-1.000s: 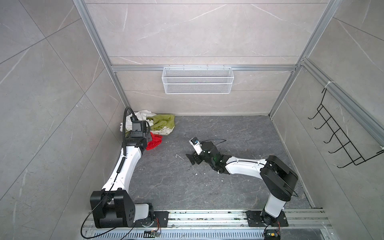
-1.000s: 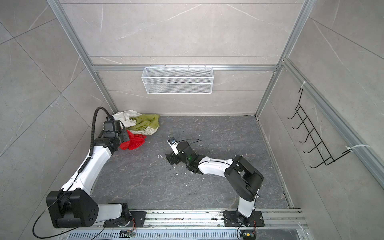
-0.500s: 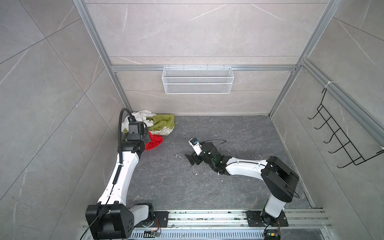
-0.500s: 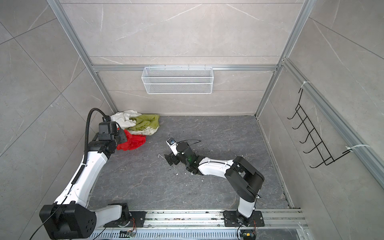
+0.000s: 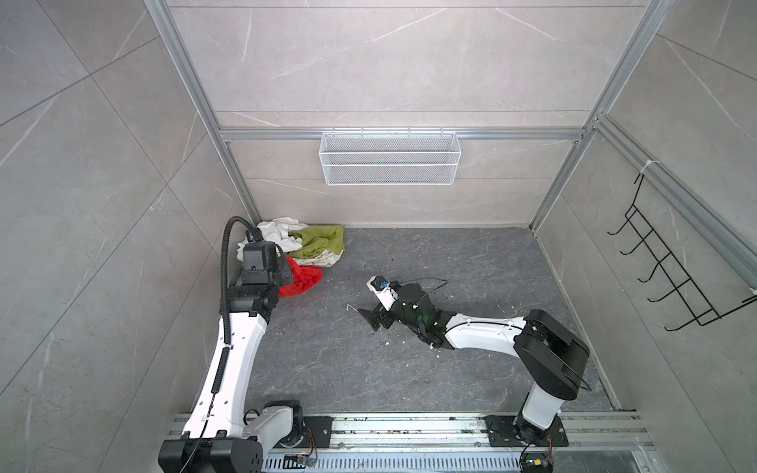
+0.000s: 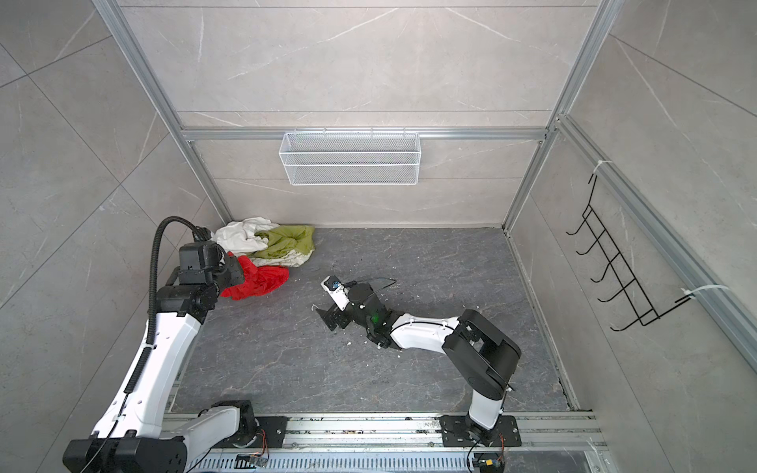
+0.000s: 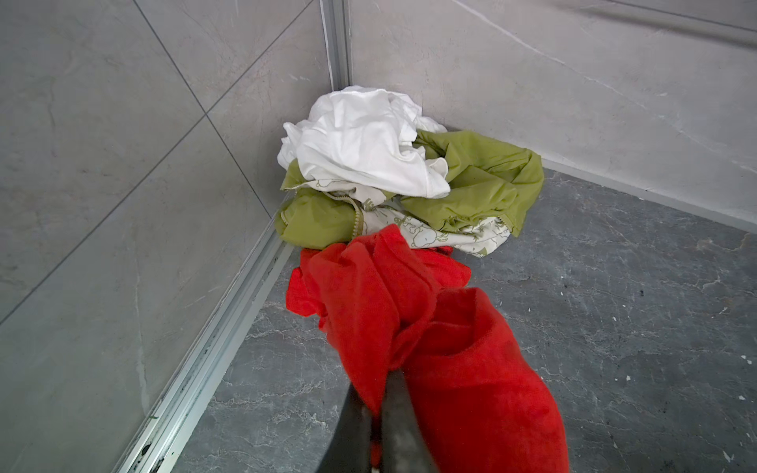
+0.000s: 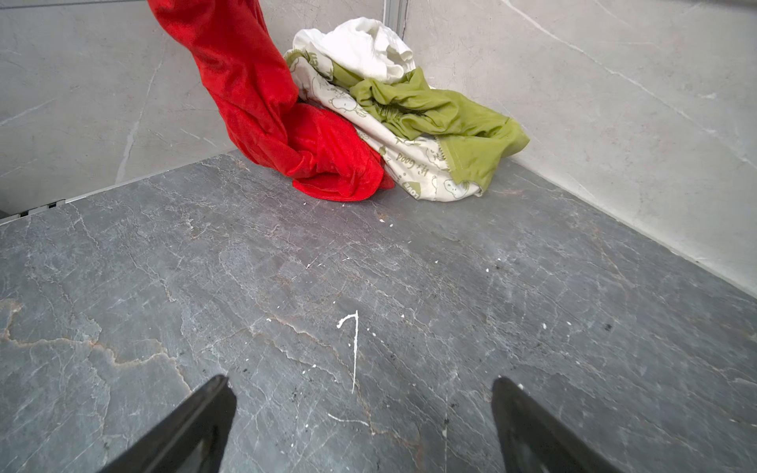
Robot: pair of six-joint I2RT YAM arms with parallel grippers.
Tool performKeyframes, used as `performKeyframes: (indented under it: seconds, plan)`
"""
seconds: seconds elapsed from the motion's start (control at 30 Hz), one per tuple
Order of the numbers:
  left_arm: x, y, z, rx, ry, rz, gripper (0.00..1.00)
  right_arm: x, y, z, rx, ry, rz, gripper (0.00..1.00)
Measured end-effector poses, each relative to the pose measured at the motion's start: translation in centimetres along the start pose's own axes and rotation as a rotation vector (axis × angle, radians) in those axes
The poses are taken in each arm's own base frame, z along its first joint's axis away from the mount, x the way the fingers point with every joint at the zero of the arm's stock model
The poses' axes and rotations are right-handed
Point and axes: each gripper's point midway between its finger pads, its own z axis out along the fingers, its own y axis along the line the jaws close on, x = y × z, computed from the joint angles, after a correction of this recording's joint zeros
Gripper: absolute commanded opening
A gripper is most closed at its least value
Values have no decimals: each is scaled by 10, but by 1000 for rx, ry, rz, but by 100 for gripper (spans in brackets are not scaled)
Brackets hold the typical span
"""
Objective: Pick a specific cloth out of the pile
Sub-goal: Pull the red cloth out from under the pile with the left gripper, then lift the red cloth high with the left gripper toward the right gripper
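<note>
The grey floor (image 5: 409, 368) is being occupied at its ten o'clock corner, in both top views, by the pile (image 5: 315, 241). There the white cloth (image 7: 360, 143) is lying uppermost and the olive-green cloth (image 7: 483, 180), with its pale patterned part, beneath it. The cloth (image 5: 303, 280), bright red, is being found at about seven o'clock of the pile. Its upper part is being held off the floor, while its lower end is resting on the floor and touching the patterned part. A fold of the cloth is being clamped by the left gripper (image 7: 375, 393), whose jaws are closed upon it. The right gripper (image 8: 362, 389) is being presented released and empty, low over bare floor at about four o'clock of the cloth. The step in hand is judged to be extraction. The next move is judged to call for a pull upward and toward five o'clock until the trailing end is clear; dragging of the olive-green cloth is to be watched for.
</note>
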Motion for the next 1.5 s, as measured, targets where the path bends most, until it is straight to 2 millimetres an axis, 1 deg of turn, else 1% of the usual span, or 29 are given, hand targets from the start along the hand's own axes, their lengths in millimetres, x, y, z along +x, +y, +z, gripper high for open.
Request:
performKeyframes:
  seconds: [0.13, 0.23, 0.4, 0.6, 0.87, 0.97, 1.17, 1.3, 1.5]
  plan:
    - [-9, -1, -12, 21, -27, -6, 0, 0, 1, 0, -1, 0, -1, 100]
    - [-14, -2, -18, 29, -35, -7, 0, 0, 3, 0, -3, 1, -2, 100]
    - [-14, -4, -26, 55, -27, -6, 0, 0, 4, 0, -3, 1, -3, 100]
    - [-20, -10, -42, 109, -41, -11, 0, 0, 6, 0, -7, 0, -4, 99]
    - [-36, -21, -64, 198, -79, -20, 0, -1, 10, 0, -15, -1, -7, 100]
    - [-42, -21, -71, 209, -101, -24, 0, -1, 11, 0, -17, -1, -8, 100]
    - [-47, -21, -78, 214, -122, -27, 0, -1, 13, 0, -20, -1, -9, 100]
    - [-49, -24, -81, 235, -125, -27, 0, -1, 14, 0, -21, -2, -10, 100]
    - [-53, -33, -89, 296, -144, -25, 0, -11, 15, 1, -24, -21, -12, 100]
